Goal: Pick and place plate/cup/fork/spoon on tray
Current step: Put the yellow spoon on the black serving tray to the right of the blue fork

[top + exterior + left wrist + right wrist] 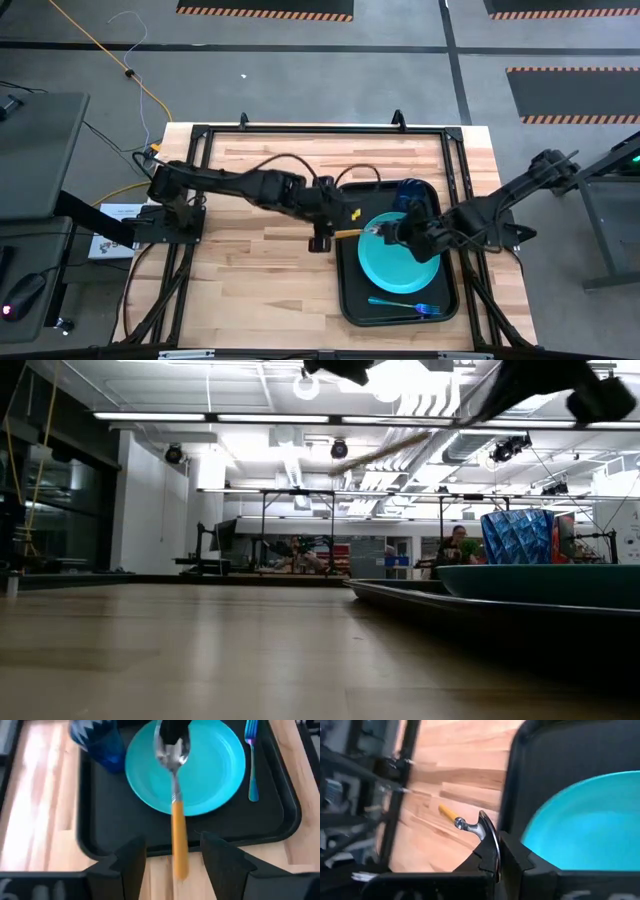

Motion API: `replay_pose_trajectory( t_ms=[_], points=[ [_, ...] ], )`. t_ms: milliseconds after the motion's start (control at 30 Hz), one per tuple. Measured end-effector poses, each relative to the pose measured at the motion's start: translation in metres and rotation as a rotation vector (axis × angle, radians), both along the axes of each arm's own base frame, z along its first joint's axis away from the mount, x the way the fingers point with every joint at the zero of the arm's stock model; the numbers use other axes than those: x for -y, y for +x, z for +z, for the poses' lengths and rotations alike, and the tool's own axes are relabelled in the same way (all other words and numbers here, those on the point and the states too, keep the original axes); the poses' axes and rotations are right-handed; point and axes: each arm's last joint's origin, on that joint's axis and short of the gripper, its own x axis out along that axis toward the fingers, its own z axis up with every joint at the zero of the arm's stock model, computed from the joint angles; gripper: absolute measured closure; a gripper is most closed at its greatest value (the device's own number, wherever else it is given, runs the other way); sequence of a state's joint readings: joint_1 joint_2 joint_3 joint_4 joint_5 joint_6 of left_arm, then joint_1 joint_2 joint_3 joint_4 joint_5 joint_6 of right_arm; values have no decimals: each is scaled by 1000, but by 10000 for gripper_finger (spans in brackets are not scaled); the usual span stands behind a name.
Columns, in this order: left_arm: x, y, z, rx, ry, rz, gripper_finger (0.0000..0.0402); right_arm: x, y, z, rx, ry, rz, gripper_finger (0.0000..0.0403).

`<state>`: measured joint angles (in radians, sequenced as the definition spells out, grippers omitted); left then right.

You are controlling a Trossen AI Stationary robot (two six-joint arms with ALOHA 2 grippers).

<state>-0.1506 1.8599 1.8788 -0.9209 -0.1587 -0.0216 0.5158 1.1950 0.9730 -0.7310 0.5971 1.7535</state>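
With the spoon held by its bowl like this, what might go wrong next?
The right gripper pinches only the spoon bowl, with the long orange handle sticking out sideways, so it may pivot or slip. The handle reaches past the tray rim toward the open left gripper; it could land half off the tray or clatter onto the plate.

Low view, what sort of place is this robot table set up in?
Probably a large robotics lab or workshop hall: a high ceiling with strip lights, other metal-frame workstations farther back, and hazard-striped floor mats around the wooden table.
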Motion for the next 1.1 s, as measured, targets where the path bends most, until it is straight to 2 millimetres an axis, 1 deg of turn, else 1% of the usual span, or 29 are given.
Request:
replay_pose_trajectory(
  t_ms=[167,300,367,433,500,533,700,833,1000,1033,1100],
  points=[
    [-10,-2,22,32,-65,-9,214,-1,-25,7,-66,-13,93,402],
    [-17,-4,38,112,-177,-49,215,-11,-41,12,-88,28,224,402],
    [-21,-5,43,145,-227,-69,216,-20,-48,12,-100,46,298,402],
    [-25,-2,50,222,-258,-67,217,-31,-55,11,-114,66,362,402],
    [-29,-1,54,256,-290,-66,217,-43,-62,9,-120,86,400,402],
    [-30,2,58,303,-305,-71,217,-50,-66,7,-128,96,415,402],
    [-30,7,68,416,-329,-73,217,-83,-88,-5,-146,136,438,402],
    [-27,11,78,530,-352,-89,218,-107,-105,-14,-101,177,423,403],
    [-23,14,89,642,-380,-101,218,-132,-113,-22,-12,196,444,403],
    [-22,15,88,650,-388,-100,218,-135,-113,-24,-8,196,446,403],
    [-19,19,79,679,-417,-96,218,-140,-112,-30,-18,188,447,403]
  ],
)
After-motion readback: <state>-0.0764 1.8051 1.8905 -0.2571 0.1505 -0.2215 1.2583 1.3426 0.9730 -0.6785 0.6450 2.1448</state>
